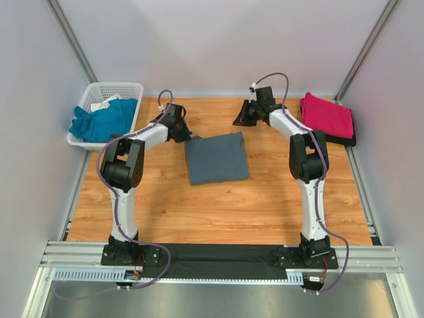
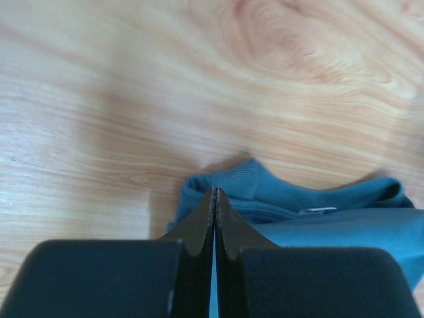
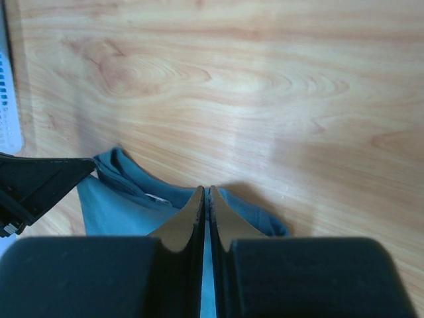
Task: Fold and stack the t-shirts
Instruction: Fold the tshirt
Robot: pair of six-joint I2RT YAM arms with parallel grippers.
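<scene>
A folded slate-blue t-shirt [image 1: 217, 158] lies flat in the middle of the wooden table. My left gripper [image 1: 185, 136] is at its far left corner, jaws shut; in the left wrist view the gripper [image 2: 214, 192] hangs over the shirt's collar edge [image 2: 331, 225]. My right gripper [image 1: 238, 121] is just beyond the far right corner, jaws shut; in the right wrist view the gripper [image 3: 206, 190] sits over the shirt's edge [image 3: 119, 205]. A folded magenta-pink t-shirt [image 1: 326, 114] rests on a dark folded one [image 1: 348, 139] at the far right. A teal-blue t-shirt [image 1: 103, 119] lies crumpled in the basket.
The white lattice basket [image 1: 119, 86] stands at the far left, partly off the table; its edge shows in the right wrist view [image 3: 5, 99]. The left gripper's finger [image 3: 40, 182] shows at the left of that view. Grey walls enclose the table.
</scene>
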